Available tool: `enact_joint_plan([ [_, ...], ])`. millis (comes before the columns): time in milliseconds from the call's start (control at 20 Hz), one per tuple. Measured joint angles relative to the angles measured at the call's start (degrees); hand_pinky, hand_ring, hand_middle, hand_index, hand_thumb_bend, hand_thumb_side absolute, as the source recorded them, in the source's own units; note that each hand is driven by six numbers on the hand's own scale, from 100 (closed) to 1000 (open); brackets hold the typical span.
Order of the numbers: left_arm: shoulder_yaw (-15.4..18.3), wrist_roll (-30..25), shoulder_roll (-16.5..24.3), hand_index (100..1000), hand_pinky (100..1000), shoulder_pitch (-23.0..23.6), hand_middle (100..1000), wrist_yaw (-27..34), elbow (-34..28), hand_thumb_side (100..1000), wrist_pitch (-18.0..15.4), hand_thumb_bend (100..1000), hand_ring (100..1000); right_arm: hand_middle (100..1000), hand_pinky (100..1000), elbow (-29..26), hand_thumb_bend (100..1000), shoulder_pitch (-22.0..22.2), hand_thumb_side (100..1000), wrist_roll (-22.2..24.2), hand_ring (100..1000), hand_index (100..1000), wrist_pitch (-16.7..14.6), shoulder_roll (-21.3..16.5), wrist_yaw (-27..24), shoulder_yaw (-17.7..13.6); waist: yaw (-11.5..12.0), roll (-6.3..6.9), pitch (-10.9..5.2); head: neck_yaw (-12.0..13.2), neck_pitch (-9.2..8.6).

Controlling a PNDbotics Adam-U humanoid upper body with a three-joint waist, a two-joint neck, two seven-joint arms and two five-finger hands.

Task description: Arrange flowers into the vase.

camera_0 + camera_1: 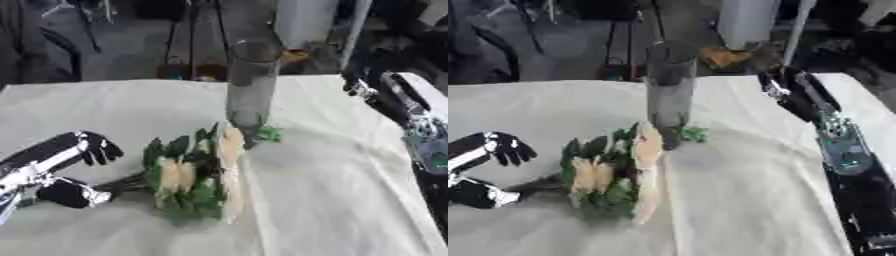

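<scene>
— Is any writing showing on the vase (252, 82), the flowers (197, 172) or the cloth (332, 200)?

— None that can be read; no label, brand, number or sign is coming through anywhere.

— What about the robot's right arm?

— A greenish panel (846, 152) is showing on the forearm, but whatever marks it may be carrying are too blurred to make out.

— And the things behind the table?

— They are lying dark and smeared; no lettering is showing there either.
</scene>
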Motion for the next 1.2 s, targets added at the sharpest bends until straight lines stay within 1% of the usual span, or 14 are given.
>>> enact_joint_plan([
  [400,-0.64,-0.19,-0.64,775,641,-0.38,630,-0.52,1.22,272,-0.17,448,652,536,632,0.00,359,0.00,782,0.01,642,729,0.00,0.00,0.02,0.00,-0.20,0.02,0.00,0.03,-0.19],
  [600,-1.15,-0.37,-1.01,776,641,-0.56,631,-1.13,1.78,267,-0.33,463,654,535,632,0.00,361,0.00,781,0.03,643,729,0.02,0.00,0.02,0.00,-0.23,0.08,0.00,0.03,-0.23],
  [850,-2.15,-0.44,-3.04,774,642,-0.99,633,-3.93,5.20,248,-0.23,477,657,535,632,0.00,361,0.01,780,0.05,643,729,0.04,0.00,0.02,0.00,-0.47,0.16,0.00,0.04,-0.24],
  [1200,-2.59,1.76,-5.86,775,643,-2.61,636,-9.26,10.19,241,-0.67,489,661,535,632,0.00,362,0.05,780,0.07,643,729,0.03,0.00,0.02,0.00,-0.49,0.11,0.00,0.06,-0.24],
])
